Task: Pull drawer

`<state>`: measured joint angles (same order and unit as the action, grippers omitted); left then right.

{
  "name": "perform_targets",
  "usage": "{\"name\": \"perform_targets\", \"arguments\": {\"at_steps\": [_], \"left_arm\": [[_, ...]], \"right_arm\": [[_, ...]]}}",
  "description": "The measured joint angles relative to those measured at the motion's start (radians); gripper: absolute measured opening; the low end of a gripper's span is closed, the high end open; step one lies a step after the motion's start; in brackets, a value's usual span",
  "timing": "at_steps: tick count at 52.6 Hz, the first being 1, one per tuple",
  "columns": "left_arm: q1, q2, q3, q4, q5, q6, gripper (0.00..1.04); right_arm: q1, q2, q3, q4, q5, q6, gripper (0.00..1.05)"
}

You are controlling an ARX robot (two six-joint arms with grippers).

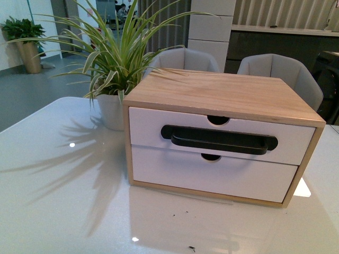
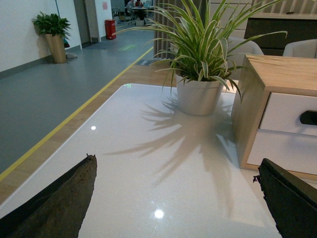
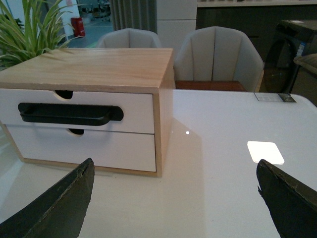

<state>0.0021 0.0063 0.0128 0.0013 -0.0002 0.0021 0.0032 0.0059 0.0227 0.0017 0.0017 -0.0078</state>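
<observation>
**Front view:** we are looking from the robot's body, slightly downward, squarely at the front of the wooden cabinet [image 1: 228, 92] on the white counter [image 1: 47, 180]. We are standing near, and the cabinet is filling mid-frame.

**Left wrist view:** we are sitting low over the counter, left of the cabinet, facing forward past the potted plant [image 2: 200, 94]. Only the cabinet's left end is entering, and the spread left jaws are bordering the picture.

**Right wrist view:** we are sitting low, front-right of the cabinet, facing its front and right side, with grey chairs [image 3: 220, 54] behind. The spread right jaws are bordering the picture likewise.

**Shared:** all three are catching the drawer [image 1: 151, 127], its black handle [image 1: 220, 140], the plant and the counter.
</observation>
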Motion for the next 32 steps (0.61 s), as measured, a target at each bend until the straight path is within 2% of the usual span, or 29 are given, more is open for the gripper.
{"name": "perform_targets", "arguments": {"at_steps": [32], "left_arm": [[0.000,0.000,0.000,0.000,0.000,0.000,0.97]], "right_arm": [[0.000,0.000,0.000,0.000,0.000,0.000,0.96]]}}
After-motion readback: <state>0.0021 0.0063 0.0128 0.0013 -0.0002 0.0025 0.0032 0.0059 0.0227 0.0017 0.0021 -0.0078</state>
